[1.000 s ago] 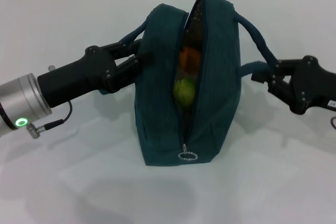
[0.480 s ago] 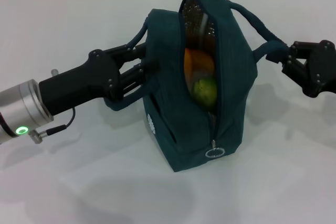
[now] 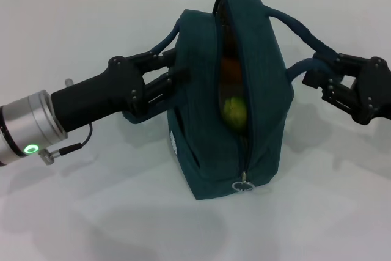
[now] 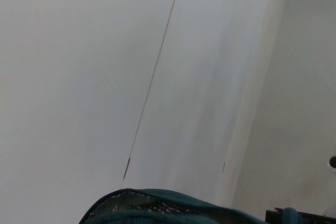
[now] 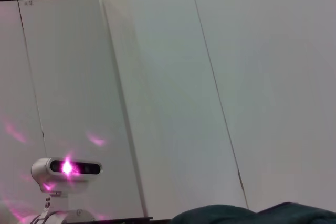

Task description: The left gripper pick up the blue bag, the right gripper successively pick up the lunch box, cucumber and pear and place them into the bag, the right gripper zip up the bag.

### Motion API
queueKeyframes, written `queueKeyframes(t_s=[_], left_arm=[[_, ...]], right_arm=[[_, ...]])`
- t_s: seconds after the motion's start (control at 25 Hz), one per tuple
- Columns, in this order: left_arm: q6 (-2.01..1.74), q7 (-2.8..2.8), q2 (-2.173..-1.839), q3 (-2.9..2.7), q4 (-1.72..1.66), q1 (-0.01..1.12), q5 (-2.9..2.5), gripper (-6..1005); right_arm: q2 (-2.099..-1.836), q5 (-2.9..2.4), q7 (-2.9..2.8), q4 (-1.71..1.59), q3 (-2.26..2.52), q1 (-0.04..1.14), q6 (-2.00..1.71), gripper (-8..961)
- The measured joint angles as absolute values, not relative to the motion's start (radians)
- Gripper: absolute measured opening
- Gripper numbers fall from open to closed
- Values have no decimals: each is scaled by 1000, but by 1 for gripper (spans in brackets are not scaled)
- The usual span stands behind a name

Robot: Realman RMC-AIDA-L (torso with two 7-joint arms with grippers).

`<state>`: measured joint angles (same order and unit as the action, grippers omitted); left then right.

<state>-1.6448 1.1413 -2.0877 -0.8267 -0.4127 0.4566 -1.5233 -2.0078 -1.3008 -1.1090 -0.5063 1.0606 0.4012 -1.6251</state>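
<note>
The blue bag stands on the white table between both arms, its long zipper partly open along the top and front. The metal ring pull hangs low on the front. Through the gap the pear shows as a rounded yellow-green shape. The lunch box and cucumber are hidden. My left gripper is part open at the bag's left loop handle. On the other side, my right gripper is shut on the right loop handle. The left wrist view catches only the bag's rim with its silver lining.
White table stretches all around the bag, with a wall behind. In the right wrist view the bag's top lies low, and a small camera unit with a pink light stands beside a white cabinet.
The bag has shifted right and turned since a second ago, and its opening has narrowed in the last half second. Both grippers moved with the handles; the right one came back inward.
</note>
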Motion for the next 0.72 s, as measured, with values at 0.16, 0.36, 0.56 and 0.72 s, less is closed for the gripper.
queueKeyframes(t_s=[0.16, 0.36, 0.56, 0.72], left_arm=[[-1643, 1141, -2088, -827, -412, 457, -1524, 377], [-1642, 1141, -2088, -827, -411, 457, -1521, 378], [-1641, 1141, -2088, -823, -411, 451, -1519, 379], [-1641, 1140, -2088, -824, -411, 454, -1519, 379]], right_arm=[[-2008, -1301, -1108, -509, 1060, 397, -1629, 247], [-2003, -1300, -1107, -510, 1053, 385, -1631, 506], [-1991, -1334, -1103, -517, 1059, 375, -1695, 584], [-1965, -1474, -1101, -522, 1062, 388, -1801, 563]])
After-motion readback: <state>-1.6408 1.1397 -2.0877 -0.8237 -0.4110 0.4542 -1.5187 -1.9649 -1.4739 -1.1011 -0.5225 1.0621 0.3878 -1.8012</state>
